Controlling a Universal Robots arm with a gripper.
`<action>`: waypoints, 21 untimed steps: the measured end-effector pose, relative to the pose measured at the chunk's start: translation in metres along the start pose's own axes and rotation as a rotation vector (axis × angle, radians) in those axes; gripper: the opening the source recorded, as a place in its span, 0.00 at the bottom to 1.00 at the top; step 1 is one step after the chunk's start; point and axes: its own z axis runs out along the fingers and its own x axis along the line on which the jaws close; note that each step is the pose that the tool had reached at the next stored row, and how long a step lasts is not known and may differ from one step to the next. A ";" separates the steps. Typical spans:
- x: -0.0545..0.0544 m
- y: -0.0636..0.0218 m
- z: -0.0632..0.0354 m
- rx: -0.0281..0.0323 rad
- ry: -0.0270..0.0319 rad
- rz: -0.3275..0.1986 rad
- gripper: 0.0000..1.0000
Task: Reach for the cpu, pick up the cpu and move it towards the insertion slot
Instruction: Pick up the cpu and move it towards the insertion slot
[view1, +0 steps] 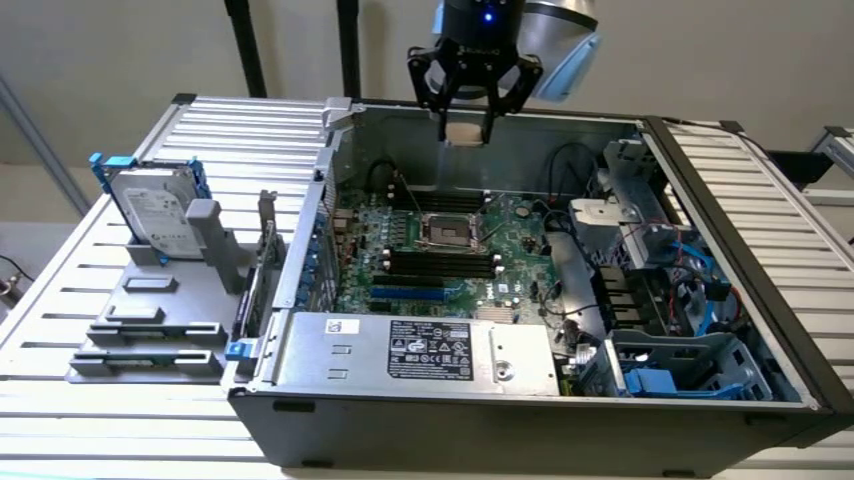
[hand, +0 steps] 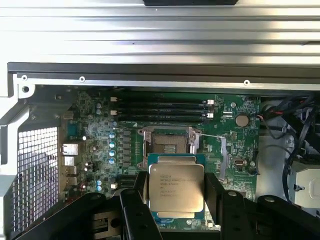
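Cpu (hand: 176, 187) clamped in the hand (hand: 176, 200), lifted clear, hanging above the rear edge of the open case (view1: 534, 415), short of the insertion slot (hand: 169, 144) on the motherboard (view1: 501, 235). Judged step: carrying toward the slot. Worth keeping chip level and square to the metal frame, centring over the dark middle, avoiding the memory slots (hand: 162, 111) beside it. Inside case: motherboard, power supply (view1: 414, 350), cables. Hard drive (view1: 154, 210) on the counter (view1: 80, 280), well outside the case.
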 end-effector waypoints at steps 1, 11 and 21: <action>0.000 0.0007 0.0002 -0.0001 -0.0002 0.001 0.55; 0.002 0.0058 0.0006 0.0001 -0.0001 0.002 0.55; 0.002 0.0082 0.0007 0.0000 -0.0002 0.002 0.55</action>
